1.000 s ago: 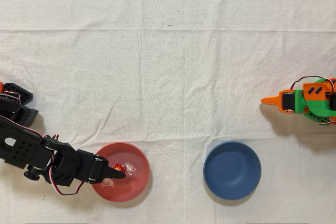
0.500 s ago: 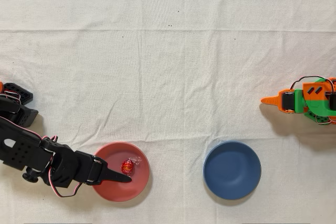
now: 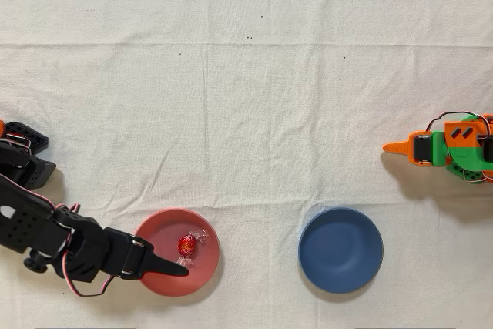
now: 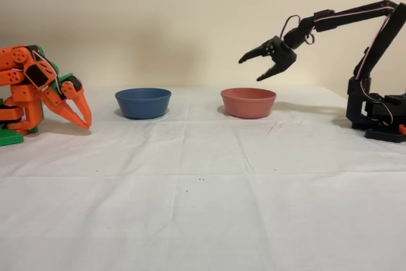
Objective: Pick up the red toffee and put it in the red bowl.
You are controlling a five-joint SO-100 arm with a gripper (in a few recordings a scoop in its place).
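Note:
The red toffee (image 3: 186, 245) lies inside the red bowl (image 3: 206, 269), a little right of its middle, with its clear twisted ends showing. In the fixed view the red bowl (image 4: 248, 106) hides the candy behind its wall. My gripper (image 3: 174, 267) reaches over the bowl's lower left part in the overhead view. Seen from the side, the gripper (image 4: 250, 70) hangs open well above the bowl's rim and holds nothing.
A blue bowl (image 3: 340, 250) stands beside the red one on the white cloth, shown as the blue bowl (image 4: 143, 103) in the fixed view. The idle orange arm (image 3: 447, 148) rests at the right edge of the overhead view. My arm's base (image 4: 377, 115) stands at the far right in the fixed view.
One second ago my gripper's tip was at the toffee in the bowl. The candy has since been let go and lies free. My gripper has pulled back slightly toward the picture's lower left.

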